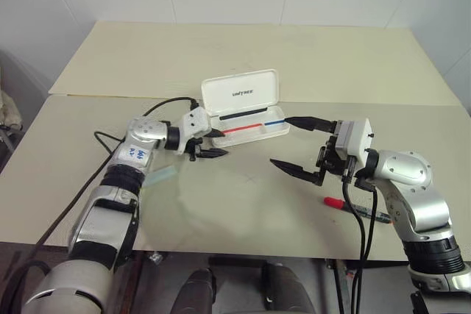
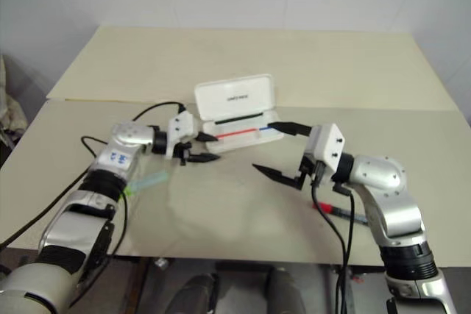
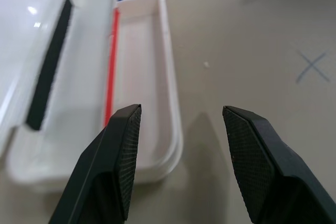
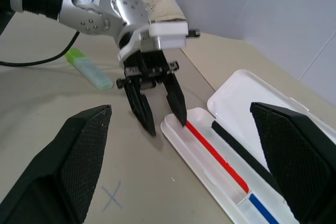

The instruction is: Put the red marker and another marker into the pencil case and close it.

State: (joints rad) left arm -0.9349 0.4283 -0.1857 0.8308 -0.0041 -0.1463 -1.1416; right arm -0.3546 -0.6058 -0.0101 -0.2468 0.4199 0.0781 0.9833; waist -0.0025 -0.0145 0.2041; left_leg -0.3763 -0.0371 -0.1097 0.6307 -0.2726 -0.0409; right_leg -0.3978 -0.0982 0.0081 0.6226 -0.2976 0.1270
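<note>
The white pencil case (image 1: 254, 129) lies open at mid-table, its lid (image 1: 241, 92) tilted back and its tray (image 3: 142, 66) showing red and blue stripes and no markers. My left gripper (image 1: 215, 143) is open and empty at the case's left end, one finger (image 3: 123, 156) over the tray's end and the other over the table. To the right of the case, my right gripper (image 1: 296, 145) stands wide open and empty. The red marker (image 1: 346, 204) lies on the table under my right arm. The green-capped marker (image 4: 86, 66) lies beside my left forearm.
A black cable (image 1: 103, 141) trails over the table from my left arm. A blue X (image 3: 312, 66) is drawn on the table in front of the case. A second table (image 1: 250, 49) adjoins behind, with a wall beyond it.
</note>
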